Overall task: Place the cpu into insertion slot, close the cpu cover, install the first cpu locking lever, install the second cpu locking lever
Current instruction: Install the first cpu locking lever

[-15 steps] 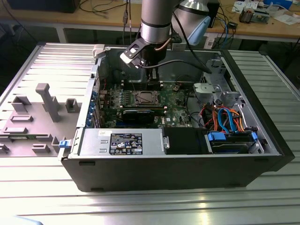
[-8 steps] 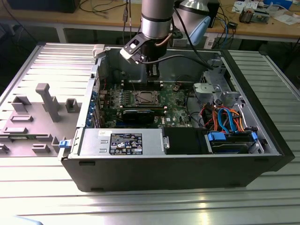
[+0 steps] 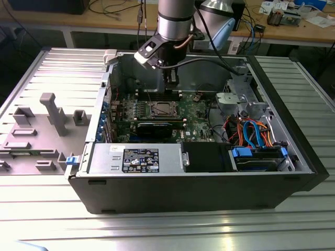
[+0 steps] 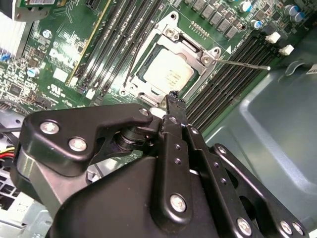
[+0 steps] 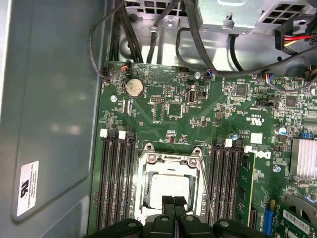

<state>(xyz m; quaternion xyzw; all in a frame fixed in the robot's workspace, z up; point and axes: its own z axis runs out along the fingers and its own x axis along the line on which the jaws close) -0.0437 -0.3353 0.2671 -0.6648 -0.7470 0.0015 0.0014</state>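
Your gripper (image 5: 174,202) is closed, its two fingertips pressed together with nothing between them. It hangs just above the near edge of the insertion slot (image 3: 152,107), deep in the open computer case (image 3: 293,157) on the counter (image 3: 47,219).

The cpu (image 4: 168,74) already lies flat in the slot, directly beyond the fingertips. The cpu cover (image 4: 193,47) looks to be down around it, with the metal top showing through its window. So the work in hand looks like the locking levers.

In the second wrist view one thin lever (image 4: 242,63) juts out to one side of the gripper, over the memory slots (image 4: 233,54). It appears unlatched. A second, darker lever (image 4: 134,57) runs along the opposite side of the cover, and I cannot tell whether it is hooked.

To do this well:
- Use the closed fingertips as a single pushing point, not a clamp.
- Meet the lever near its free end, where it bends least under the tip.
- Press down and sweep it sideways under its catch in one smooth arc.
- Keep the tips off the cpu and clear of the memory-slot latches (image 5: 103,133) on either side.
- Watch that the wire does not slip off the rounded fingertip and spring back.
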